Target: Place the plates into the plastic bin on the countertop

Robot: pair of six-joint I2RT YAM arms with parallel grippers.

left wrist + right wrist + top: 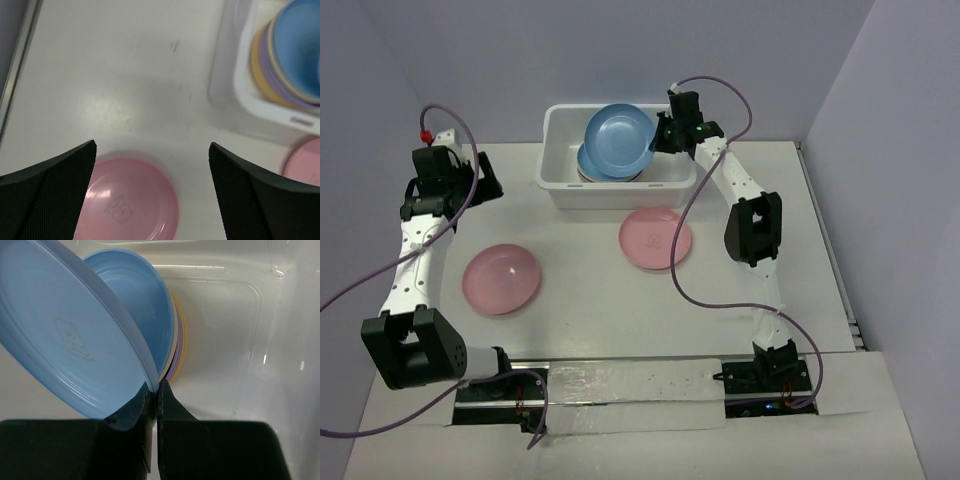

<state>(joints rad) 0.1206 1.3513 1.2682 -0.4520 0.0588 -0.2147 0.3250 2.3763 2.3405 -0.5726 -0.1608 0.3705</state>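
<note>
Pinching tilted blue plate [65, 335] by rim in right tool [154, 390], over stack [178, 335] in plastic bin [240, 340].
Level and lower, seemingly barely clear, before releasing; left tool [152, 150] spread above pink plate [127, 200] on bench [125, 75].

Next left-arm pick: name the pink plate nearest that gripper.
The left pink plate, close to the open left gripper; the other pink plate lies by the bin.

arms [738, 183]: white links, black joints | cables [692, 205]: lilac | pincer fingers [50, 200]: black
</note>
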